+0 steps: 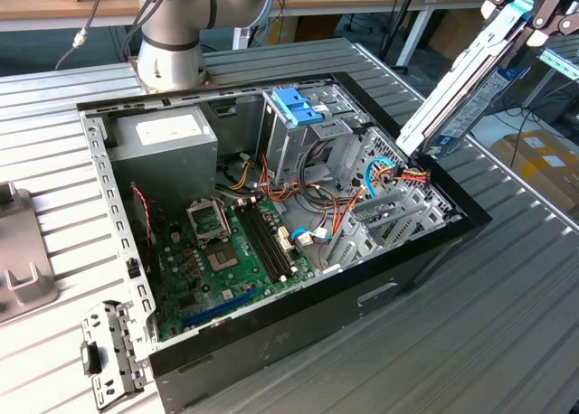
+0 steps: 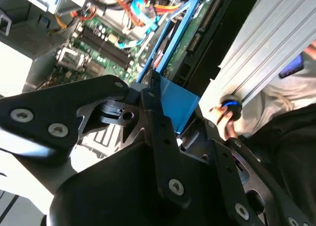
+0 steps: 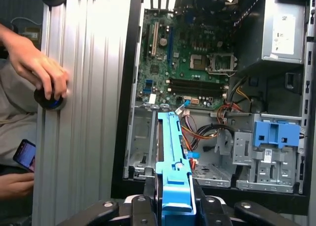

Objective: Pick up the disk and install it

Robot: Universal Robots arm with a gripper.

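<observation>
Holding the disk [image 1: 463, 93], the tool [image 1: 532, 18] hangs over the case [image 1: 380, 292].

Strong, uneven light fills the exterior view: the ribbed desk [image 1: 507, 324] glares nearly white at the left and is in shadow at the right, while the inside of the computer case [image 1: 298, 328] lies darker beneath its walls. In the second wrist view the desk ribs and other pale patches are blown out to plain white. The black jaws, close to the lens, are dark and soft, with small glints on their screws [image 2: 176, 186]. The disk [image 2: 190, 43] beyond them is slightly blurred. In the first wrist view the desk glares in bright stripes and the case interior is dim.
</observation>
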